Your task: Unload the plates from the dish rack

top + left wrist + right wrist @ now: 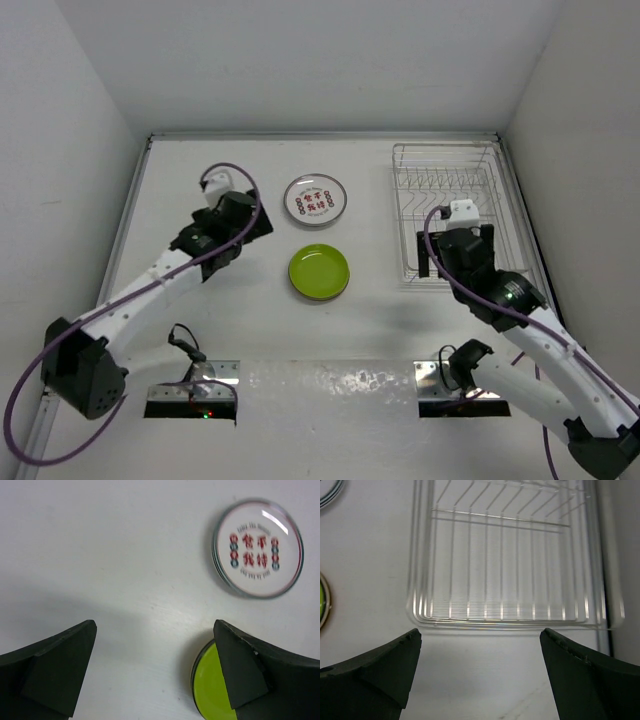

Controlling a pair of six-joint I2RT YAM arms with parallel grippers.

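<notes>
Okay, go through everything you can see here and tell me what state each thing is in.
dish rack: empty, no plates in it.
white patterned plate: lying flat, face up, outside the rack.
lime green plate: lying flat, face up, outside the rack, apart from the white one.
left gripper: open, holding nothing.
right gripper: open, holding nothing.

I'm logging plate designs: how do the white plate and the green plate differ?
The white plate bears red and blue characters; the green plate is plain lime. The white plate lies farther back on the table, the green plate in front of it. Both are round, lying flat, outside the dish rack.
</notes>
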